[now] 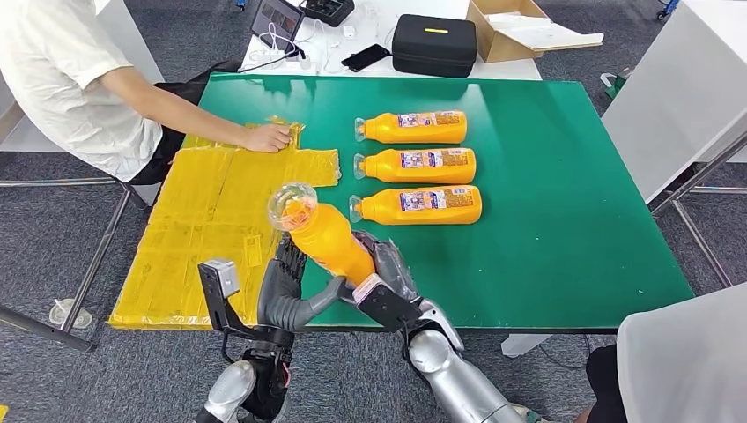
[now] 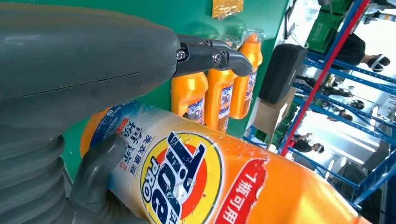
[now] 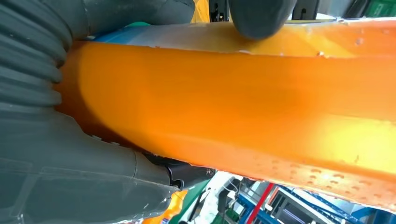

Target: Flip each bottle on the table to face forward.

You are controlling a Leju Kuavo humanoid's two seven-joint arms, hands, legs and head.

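Note:
I hold an orange detergent bottle (image 1: 328, 238) tilted up above the near edge of the green table (image 1: 564, 220), its clear cap end toward the camera. Only my right hand wraps its lower body, from the right; my left hand (image 1: 286, 286) is open beside it. The left wrist view shows its front label (image 2: 180, 182) beside my thumb (image 2: 100, 177). The right wrist view shows the bottle's plain orange side (image 3: 233, 102). Three more orange bottles lie on their sides in a column at mid-table: far (image 1: 414, 127), middle (image 1: 418, 165), near (image 1: 421, 205), caps pointing left.
A yellow sheet (image 1: 220, 220) covers the table's left part, and a person's hand (image 1: 267, 137) rests on its far edge. A black case (image 1: 433, 44) and a cardboard box (image 1: 520, 31) sit on the white table behind. Another person sits at lower right (image 1: 678, 361).

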